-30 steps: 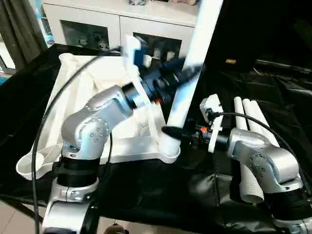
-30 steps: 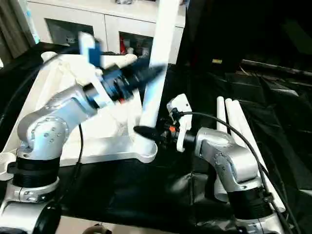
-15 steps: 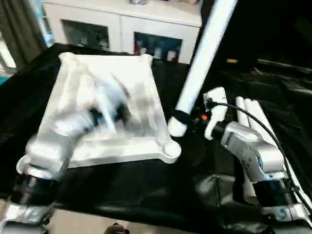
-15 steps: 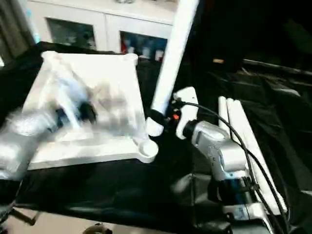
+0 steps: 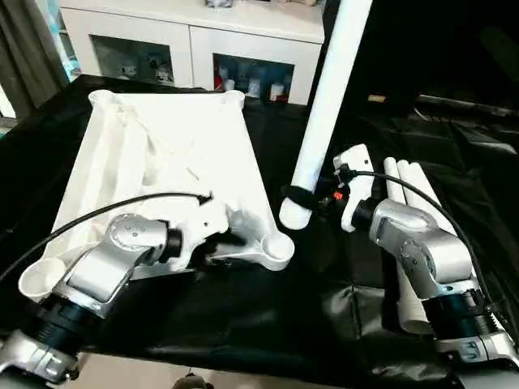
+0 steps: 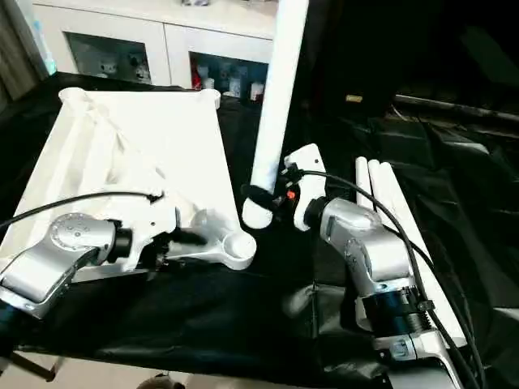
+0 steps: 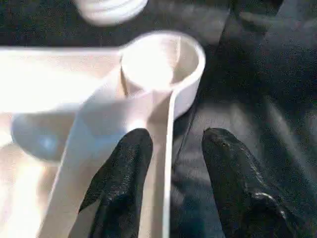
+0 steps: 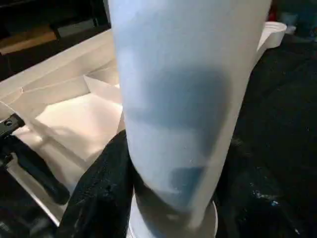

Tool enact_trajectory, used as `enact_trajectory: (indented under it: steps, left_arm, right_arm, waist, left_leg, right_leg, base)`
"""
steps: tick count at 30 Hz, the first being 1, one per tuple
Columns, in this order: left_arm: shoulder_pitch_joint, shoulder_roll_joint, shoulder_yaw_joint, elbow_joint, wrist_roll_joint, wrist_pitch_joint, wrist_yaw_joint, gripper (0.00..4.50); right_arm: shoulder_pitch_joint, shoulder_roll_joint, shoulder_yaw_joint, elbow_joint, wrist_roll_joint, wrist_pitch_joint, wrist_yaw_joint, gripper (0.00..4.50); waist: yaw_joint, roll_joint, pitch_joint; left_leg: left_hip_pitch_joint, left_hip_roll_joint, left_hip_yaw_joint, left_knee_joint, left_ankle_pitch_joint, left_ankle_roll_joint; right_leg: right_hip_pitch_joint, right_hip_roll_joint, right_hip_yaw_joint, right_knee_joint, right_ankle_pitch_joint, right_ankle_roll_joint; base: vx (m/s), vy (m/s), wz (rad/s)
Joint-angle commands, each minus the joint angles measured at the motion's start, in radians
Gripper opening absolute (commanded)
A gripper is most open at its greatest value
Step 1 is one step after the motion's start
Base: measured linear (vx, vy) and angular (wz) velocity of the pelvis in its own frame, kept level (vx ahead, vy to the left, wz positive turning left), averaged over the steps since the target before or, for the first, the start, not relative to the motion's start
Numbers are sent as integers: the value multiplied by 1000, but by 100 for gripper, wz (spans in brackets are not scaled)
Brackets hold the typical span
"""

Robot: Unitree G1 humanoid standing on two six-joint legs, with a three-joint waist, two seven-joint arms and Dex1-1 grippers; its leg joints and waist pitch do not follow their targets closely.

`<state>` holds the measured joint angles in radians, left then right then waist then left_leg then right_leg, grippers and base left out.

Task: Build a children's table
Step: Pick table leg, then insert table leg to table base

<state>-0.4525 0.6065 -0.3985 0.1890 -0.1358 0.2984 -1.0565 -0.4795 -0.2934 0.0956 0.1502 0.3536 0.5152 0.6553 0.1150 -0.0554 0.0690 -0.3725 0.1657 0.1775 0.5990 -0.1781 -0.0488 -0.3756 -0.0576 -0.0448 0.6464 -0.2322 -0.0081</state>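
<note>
Nearest the camera, in the lower half of the frame, the two silver forearms reach over the black-draped desk (image 5: pixel 243 316). The left pincer (image 5: pixel 231 238), just left of centre, sits at the near edge of the tabletop (image 5: pixel 174 154); its two black fingers (image 7: pixel 121 178) are spread, one lying on the white rim and the other hanging over the black cloth, straddling the rim without squeezing it. Just past them is the tabletop's near right corner socket (image 5: pixel 277 248), round and open.

Right of centre, the right pincer (image 5: pixel 302 197) is pinched around the lower end of a white leg (image 5: pixel 328 97), which stands nearly upright, leaning slightly right, its bottom hanging beside that socket and not in it.

At the right of the frame the spare legs (image 5: pixel 415 194) lie side by side on the cloth, partly behind the right arm.

The tabletop lies underside up across the left half, ribs showing, running toward the upper left. Behind it, along the top edge, stands a white glass-door cabinet (image 5: pixel 186 49).
</note>
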Motion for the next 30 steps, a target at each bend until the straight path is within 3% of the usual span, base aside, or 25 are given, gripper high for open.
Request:
enact_trajectory:
  steps: [1, 12, 13, 14, 18, 20, 21, 25, 27, 28, 30]
  left_arm:
    - [-22, -7, -9, 30, 32, -8, 14, 175]
    - [-33, -24, -5, 66, 55, -16, 5, 91]
    - [-32, -24, -4, 66, 55, -15, 4, 87]
    - [-31, -26, -2, 66, 56, -14, 0, 78]
    - [-22, -24, 9, 59, 46, -9, -13, 43]
    - [-18, -25, 13, 57, 42, -7, -16, 16]
    - [-18, -26, 14, 57, 41, -6, -17, 16]
    - [-36, -52, 12, 79, 51, 1, -4, 1]
    - [-36, -52, 12, 79, 51, 1, -4, 0]
    - [-42, -65, 12, 80, 46, 3, -10, 0]
    - [-49, -75, 10, 84, 45, -5, -16, 0]
  right_arm:
    - [7, -14, 1, -38, 1, 9, 7, 189]
    - [26, -15, 3, -64, -1, 22, 15, 189]
    - [27, -15, 3, -66, -1, 23, 15, 189]
    - [29, -14, 3, -70, -1, 25, 15, 189]
    - [33, -8, 10, -91, 32, 66, 38, 189]
    - [41, -16, 31, -109, 42, 89, 66, 189]
    - [43, -21, 42, -116, 45, 101, 77, 189]
    - [32, -19, 69, -77, 14, 90, 81, 189]
    - [32, -19, 69, -77, 14, 90, 81, 189]
    - [17, -12, 72, -50, 2, 81, 80, 189]
    - [1, -5, 69, -28, 0, 83, 82, 189]
  waist:
    - [-1, 29, -74]
    - [0, 33, -72]
    - [1, 39, -72]
    - [0, 36, -72]
    - [0, 40, -73]
    - [-1, 27, -72]
    - [1, 24, -72]
    - [-2, 34, -71]
    - [-1, 31, -71]
    - [-2, 38, -72]
    - [-3, 35, -71]
  left_leg:
    - [24, 63, -25, -76, -178, -63]
    - [24, 65, -26, -76, -189, -54]
    - [23, 65, -27, -75, -190, -55]
    - [23, 65, -27, -76, -191, -54]
    - [23, 66, -27, -76, -191, -52]
    - [21, 66, -25, -76, -179, -35]
    - [22, 67, -25, -75, -174, -31]
    - [19, 67, -26, -76, -167, -35]
    - [21, 67, -25, -75, -174, -39]
    - [22, 67, -25, -75, -180, -43]
    - [20, 65, -25, -75, -177, -43]
  right_leg:
    - [38, -90, 52, -69, 5, -215]
    - [37, -94, 53, -73, -32, -228]
    - [36, -95, 53, -72, -36, -227]
    - [37, -94, 53, -73, -38, -226]
    - [37, -94, 52, -74, -43, -222]
    - [38, -94, 53, -75, -43, -224]
    - [38, -95, 53, -74, -46, -224]
    - [35, -96, 52, -75, -70, -219]
    - [34, -97, 53, -76, -75, -220]
    - [33, -96, 53, -77, -70, -221]
    - [35, -95, 53, -76, -65, -225]
  base:
    - [0, 0, 0]
    - [0, 0, 0]
    - [0, 0, 0]
    - [0, 0, 0]
    - [0, 0, 0]
    - [0, 0, 0]
    - [0, 0, 0]
    - [0, 0, 0]
    - [0, 0, 0]
    - [0, 0, 0]
    - [0, 0, 0]
